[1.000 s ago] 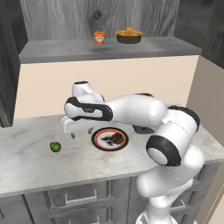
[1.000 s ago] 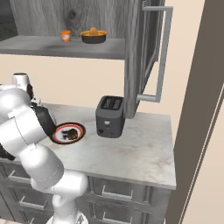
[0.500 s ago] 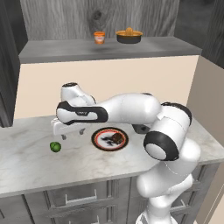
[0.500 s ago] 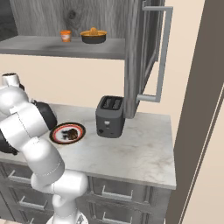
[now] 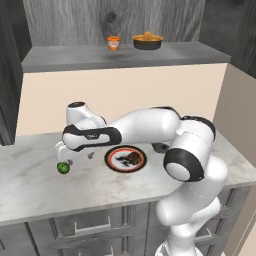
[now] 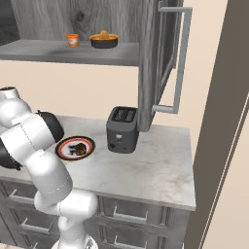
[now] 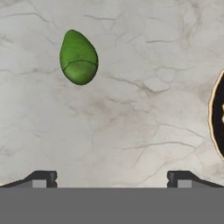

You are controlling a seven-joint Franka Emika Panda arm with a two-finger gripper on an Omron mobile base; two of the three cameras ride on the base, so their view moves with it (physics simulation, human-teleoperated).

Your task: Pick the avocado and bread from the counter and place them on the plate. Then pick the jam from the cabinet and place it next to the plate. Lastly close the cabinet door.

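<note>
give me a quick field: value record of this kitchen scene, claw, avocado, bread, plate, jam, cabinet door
claw: open, above the counter, holding nothing
avocado: on the counter, left of the plate in the left base view
bread: on the plate
plate: on the counter, left of the toaster in the right base view
jam: on the cabinet shelf beside a dark bowl
cabinet door: open

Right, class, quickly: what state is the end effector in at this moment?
End effector: open and holding nothing, fingertips wide apart above the counter; the avocado lies free ahead of it.
</note>
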